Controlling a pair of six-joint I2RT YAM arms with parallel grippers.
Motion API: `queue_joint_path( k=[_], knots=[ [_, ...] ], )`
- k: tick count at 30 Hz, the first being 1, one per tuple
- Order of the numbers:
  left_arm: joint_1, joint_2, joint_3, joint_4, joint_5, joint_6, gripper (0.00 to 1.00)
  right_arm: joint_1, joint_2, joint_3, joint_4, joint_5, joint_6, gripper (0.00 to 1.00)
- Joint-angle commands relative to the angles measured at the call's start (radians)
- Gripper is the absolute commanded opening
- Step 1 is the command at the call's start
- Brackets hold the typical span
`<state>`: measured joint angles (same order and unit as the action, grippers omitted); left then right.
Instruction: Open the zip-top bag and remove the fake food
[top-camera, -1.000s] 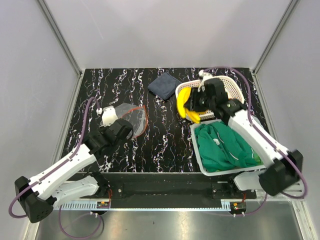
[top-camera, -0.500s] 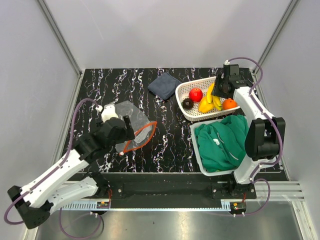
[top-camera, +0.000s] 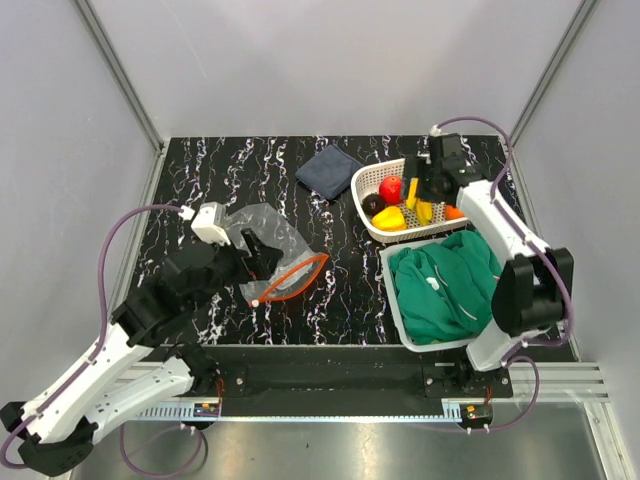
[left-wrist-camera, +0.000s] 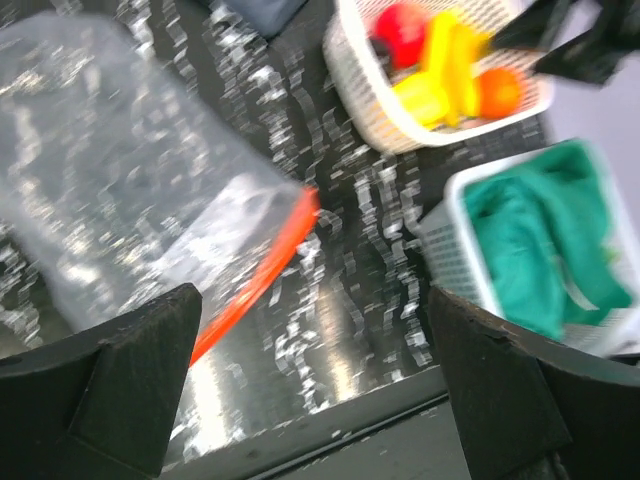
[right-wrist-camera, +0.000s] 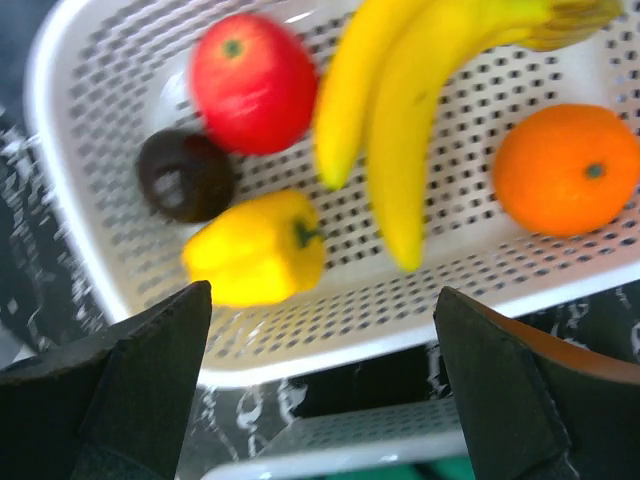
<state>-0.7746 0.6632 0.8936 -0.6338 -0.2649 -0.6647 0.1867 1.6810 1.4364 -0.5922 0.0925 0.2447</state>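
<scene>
The right gripper (right-wrist-camera: 322, 292) hangs with its jaws wide over the white basket (right-wrist-camera: 470, 290) near the far right corner of the bench (top-camera: 340, 300), and it carries nothing. All the fake food (right-wrist-camera: 255, 250) lies in this basket: a red apple, a dark round fruit, a yellow pepper, bananas and an orange. I judge that the food is out and only the retreat remains. To do it well, this gripper should rise straight up, so that its fingers do not catch the basket rim or push the bananas. The left gripper (left-wrist-camera: 312, 300) is also spread wide, high over the left half of the bench, and it grips nothing. It should lift away without dragging the zip-top bag (left-wrist-camera: 120, 190) just beside it. The bag lies flat in the left half, toward the near edge. It looks clear, crinkled and empty, with its red-orange zip strip (left-wrist-camera: 262, 275) turned toward the near edge.
</scene>
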Motion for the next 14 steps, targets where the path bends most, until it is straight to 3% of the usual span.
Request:
queue_joint_path(
  k=[1,8,11,14],
  knots=[
    [0.001,-0.06,-0.067,0.192,0.075,-0.009,0.99,0.21,-0.229,-0.077,-0.032,0.069,0.036,1.0],
    [0.001,-0.233,-0.327,0.524,0.053,-0.09,0.99,0.303,-0.581,-0.425,0.106,-0.229,0.205,1.0],
    [0.001,-0.354,-0.45,0.694,0.039,-0.124,0.99,0.301,-0.813,-0.566,0.224,-0.275,0.238,1.0],
    [0.001,-0.453,-0.536,0.871,0.091,-0.141,0.99,0.3,-0.958,-0.629,0.232,-0.303,0.324,1.0]
  ],
)
